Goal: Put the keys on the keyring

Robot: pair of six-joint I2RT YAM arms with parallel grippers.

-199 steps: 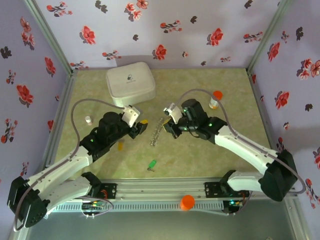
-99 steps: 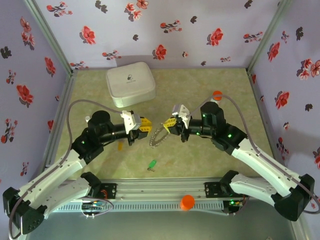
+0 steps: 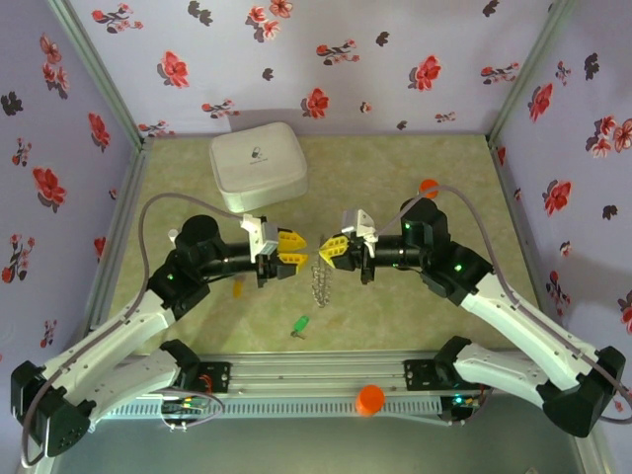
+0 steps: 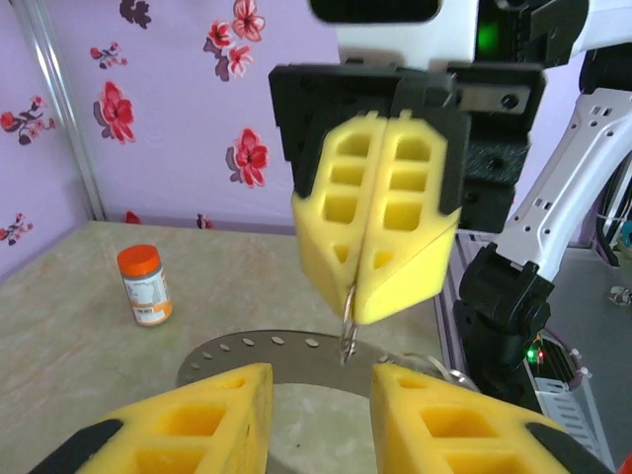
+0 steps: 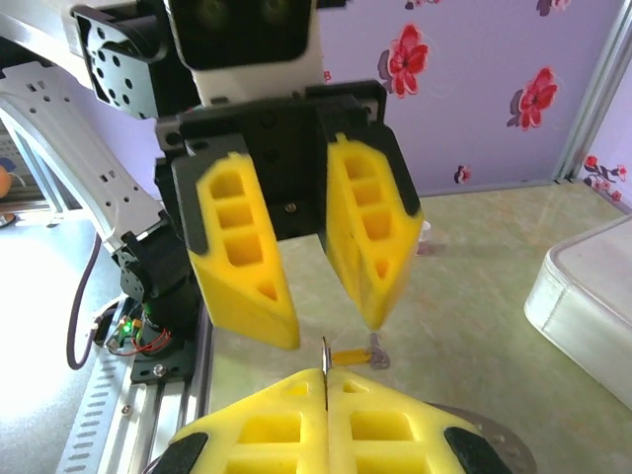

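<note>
The step in hand looks like presenting the ring to the left gripper, with no key picked up yet. The left gripper [image 3: 295, 250] hangs in the air with its jaws spread and nothing between them. Straight across from them the right gripper [image 3: 325, 247] has its jaws pressed together on the top edge of the ring [image 3: 321, 283], which dangles below their tips, off the table and just beside the left jaws. Both keys lie on the table: the yellow key [image 3: 237, 288] under the left arm, behind and below the left jaws, and the green key [image 3: 299, 325] below both pairs of jaws, nearer the bases. The next move likely calls for the left jaws to close on the ring and take it from the right gripper; a thin, swinging ring would be easy to miss. The table [image 3: 395, 316] is a mottled green-beige mat. A white box [image 3: 258, 166] sits beyond the left jaws, an orange-capped bottle [image 3: 428, 187] beyond the right arm. Lilac walls [image 3: 326, 59] with red flowers close it in.
</note>
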